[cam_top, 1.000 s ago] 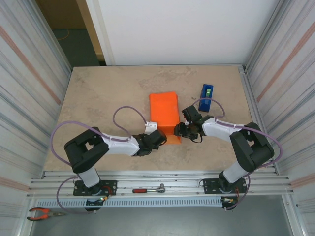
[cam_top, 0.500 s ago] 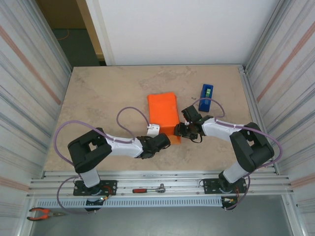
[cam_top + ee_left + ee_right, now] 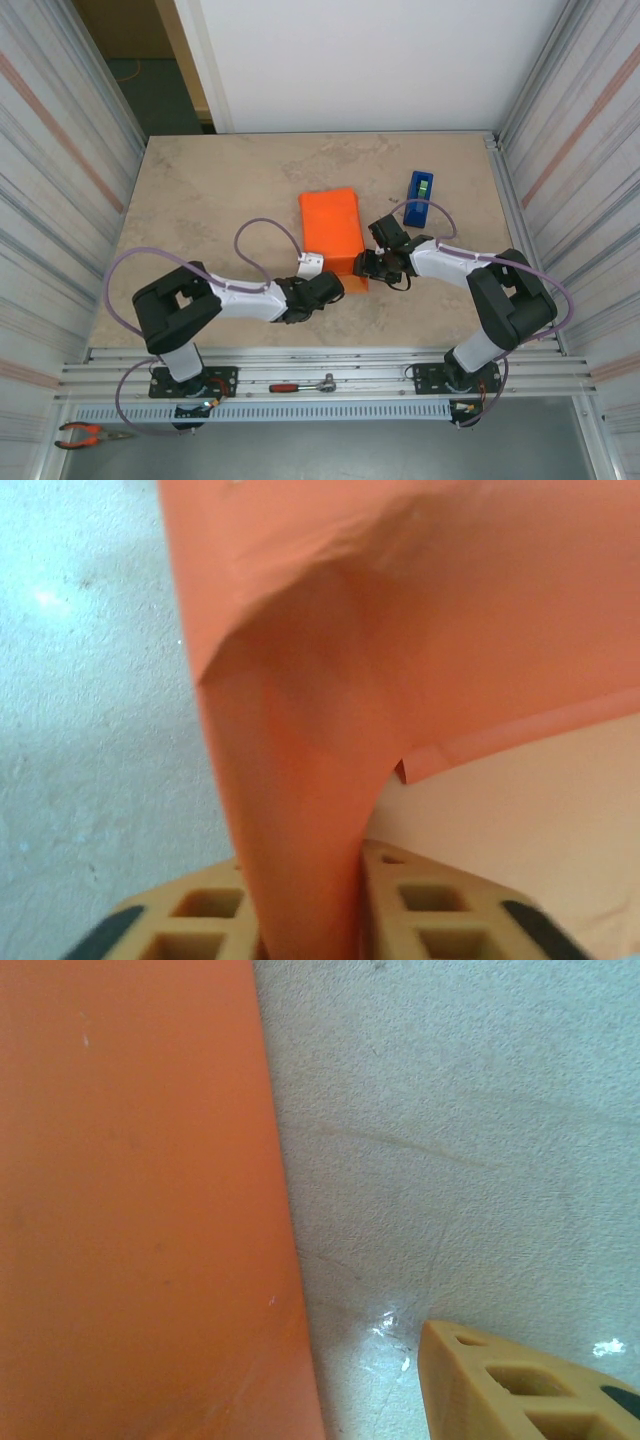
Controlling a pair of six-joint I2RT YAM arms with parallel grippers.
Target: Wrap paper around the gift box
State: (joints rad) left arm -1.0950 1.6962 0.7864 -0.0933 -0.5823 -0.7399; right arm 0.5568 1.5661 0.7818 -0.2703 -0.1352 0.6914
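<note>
While the orange paper lay folded into a long packet in the middle of the worktop, both arms reached in toward its near end. In the overhead view the left tool sat at the packet's lower left corner. The right tool sat against the lower right edge, just across from it.

The left wrist view showed a flap of paper running down the centre of the frame and passing between two tan fingers at the bottom edge. They stood apart on either side of the flap, so the left tool was not clamped on the paper. At the lower right of that frame a pale orange flap of the paper showed beneath the paper's cut edge, and grey worktop ran along the left side.

In the right wrist view the paper covered the left half of the frame, its straight edge running top to bottom. One tan finger came in at the lower right corner, over bare worktop and apart from that edge. The right tool's fingers were apart.

A blue tape dispenser stood to the upper right of the packet, apart from it. A red-handled ratchet lay on the rail at the bottom of the overhead frame, and pliers lay in the lower left corner.
</note>
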